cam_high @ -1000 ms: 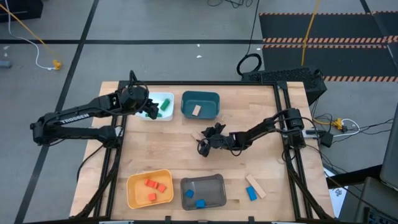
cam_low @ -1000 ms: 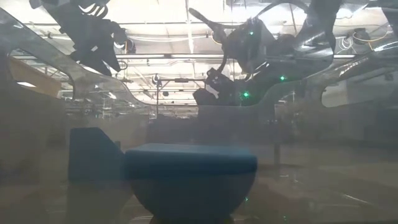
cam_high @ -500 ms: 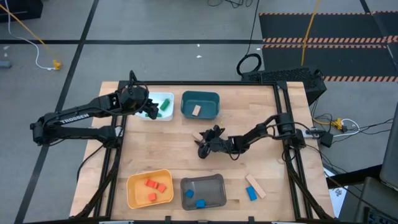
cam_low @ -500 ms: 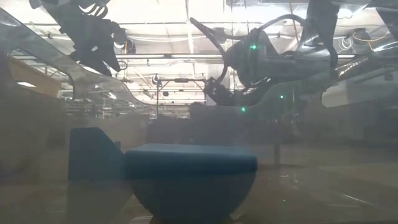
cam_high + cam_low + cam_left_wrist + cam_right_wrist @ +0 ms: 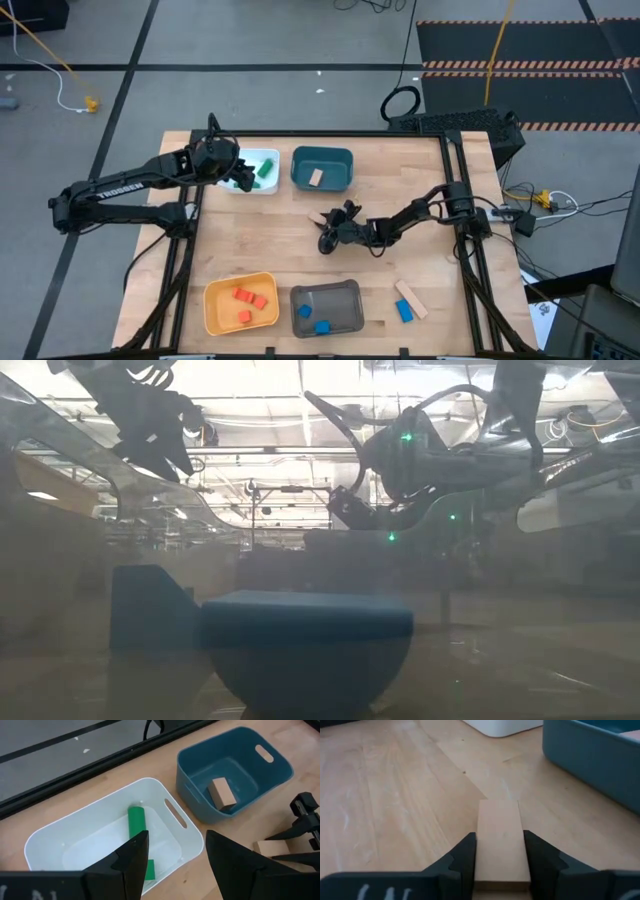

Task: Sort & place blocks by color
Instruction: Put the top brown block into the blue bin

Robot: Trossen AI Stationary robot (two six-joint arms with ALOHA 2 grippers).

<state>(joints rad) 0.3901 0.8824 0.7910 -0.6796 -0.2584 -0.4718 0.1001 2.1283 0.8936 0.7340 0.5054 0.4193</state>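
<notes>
A tan wooden block lies flat at mid-table, and my right gripper is shut on it. My left gripper hovers open over the white bin, with nothing between its fingers. Green blocks lie in that bin. One tan block rests in the teal bin. Red and orange blocks lie in the yellow bin, and blue blocks in the grey bin. My right gripper pinches the tan block's two long sides between its two fingers, at the end nearest the wrist. The fingers come slanting down from the table's right and lie along the block. The block rests flat on the table and reaches out past the fingertips.
A loose tan bar and a blue block lie near the table's front right. The teal bin stands just beyond the held block. Bare wood stretches left of the right gripper toward mid-table.
My right gripper has sunk toward the table at the tan block, its arm lowering with it. The block has stayed where it lay.
</notes>
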